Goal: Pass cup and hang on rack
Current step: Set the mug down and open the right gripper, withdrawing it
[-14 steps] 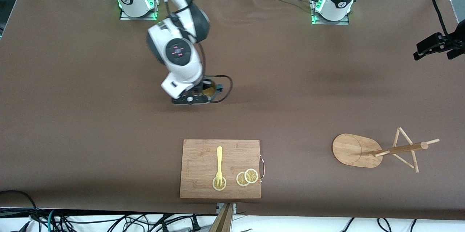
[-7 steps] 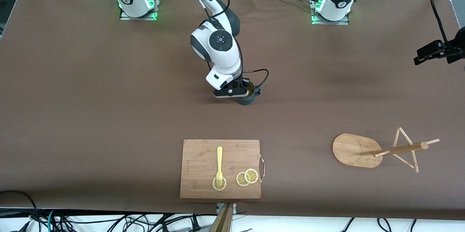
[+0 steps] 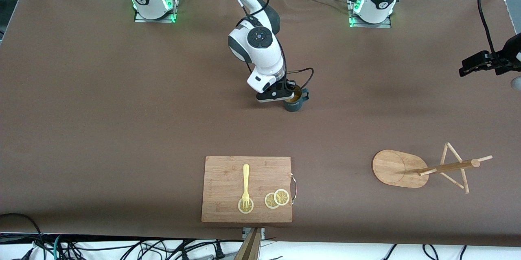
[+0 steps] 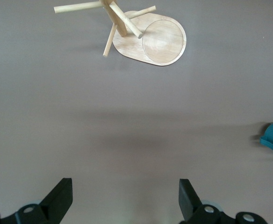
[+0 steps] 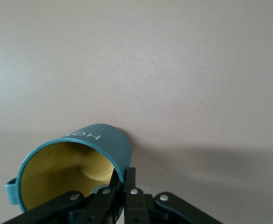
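The right hand (image 3: 290, 96) pinches the rim of the cup (image 3: 294, 101), one finger inside the yellow interior and one outside, over the middle of the tabletop. That rim grip leaves the handle free, which I'd judge suits a handover. The left hand (image 4: 122, 198) hangs spread wide and empty near the tabletop's edge at the left arm's end, apparently waiting to receive. The rack (image 3: 423, 168) stands toward the front corner at that same end, its pegs bare, well apart from the cup.
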`<action>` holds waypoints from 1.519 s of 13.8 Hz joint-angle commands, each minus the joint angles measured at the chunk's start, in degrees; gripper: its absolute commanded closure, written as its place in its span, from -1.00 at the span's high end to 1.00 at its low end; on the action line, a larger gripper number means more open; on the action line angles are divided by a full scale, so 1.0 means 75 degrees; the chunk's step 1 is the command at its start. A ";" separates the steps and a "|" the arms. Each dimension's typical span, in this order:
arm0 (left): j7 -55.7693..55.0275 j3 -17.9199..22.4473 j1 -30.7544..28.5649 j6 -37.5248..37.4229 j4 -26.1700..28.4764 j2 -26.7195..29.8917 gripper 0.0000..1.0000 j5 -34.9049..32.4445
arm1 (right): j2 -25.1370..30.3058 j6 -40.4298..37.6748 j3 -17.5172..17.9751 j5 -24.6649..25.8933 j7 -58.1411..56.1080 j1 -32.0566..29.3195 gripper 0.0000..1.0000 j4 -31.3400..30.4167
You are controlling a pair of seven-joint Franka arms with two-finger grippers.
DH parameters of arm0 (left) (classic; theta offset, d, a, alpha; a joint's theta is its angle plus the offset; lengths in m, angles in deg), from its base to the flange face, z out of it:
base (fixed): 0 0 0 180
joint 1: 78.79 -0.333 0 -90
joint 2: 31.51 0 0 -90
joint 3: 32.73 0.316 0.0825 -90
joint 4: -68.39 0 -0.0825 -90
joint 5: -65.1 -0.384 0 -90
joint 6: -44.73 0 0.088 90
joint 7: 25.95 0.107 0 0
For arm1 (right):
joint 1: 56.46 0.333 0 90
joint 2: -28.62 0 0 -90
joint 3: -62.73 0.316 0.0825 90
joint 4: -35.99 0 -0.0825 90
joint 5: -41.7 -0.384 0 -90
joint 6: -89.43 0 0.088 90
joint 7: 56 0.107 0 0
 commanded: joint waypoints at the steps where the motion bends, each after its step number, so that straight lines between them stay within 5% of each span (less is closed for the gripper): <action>1: 0.0183 -0.0010 -0.0062 -0.0119 -0.0280 -0.0165 1.00 0.0135 | 0.0053 -0.0023 0.0005 -0.0089 0.0092 0.0127 1.00 0.0171; 4: 0.0194 -0.0010 -0.0050 -0.0107 -0.0291 -0.0258 1.00 0.0182 | 0.0637 -0.0606 -0.0053 -0.0125 0.0045 0.0046 1.00 0.0194; 8: 0.0218 -0.0010 -0.0074 -0.0119 -0.0280 -0.0457 1.00 0.0370 | 0.1785 -0.2619 -0.0112 -0.0031 -0.0598 -0.0633 1.00 0.0195; 14: 0.0347 -0.0091 0.0008 -0.0272 -0.0164 -0.0411 1.00 0.0370 | 0.2912 -0.5890 -0.1926 -0.0043 -0.1479 -0.0822 1.00 0.0194; 16: 0.0359 -0.0232 0.0008 0.0206 0.0455 -0.0062 1.00 0.0335 | 0.3240 -0.6489 -0.2547 -0.0043 -0.1584 -0.0822 1.00 0.0195; 21: 0.0242 -0.0992 0.0008 0.2501 0.3534 0.1415 1.00 0.0346 | 0.3839 -0.7698 -0.4071 -0.0148 -0.3000 -0.0833 1.00 0.0183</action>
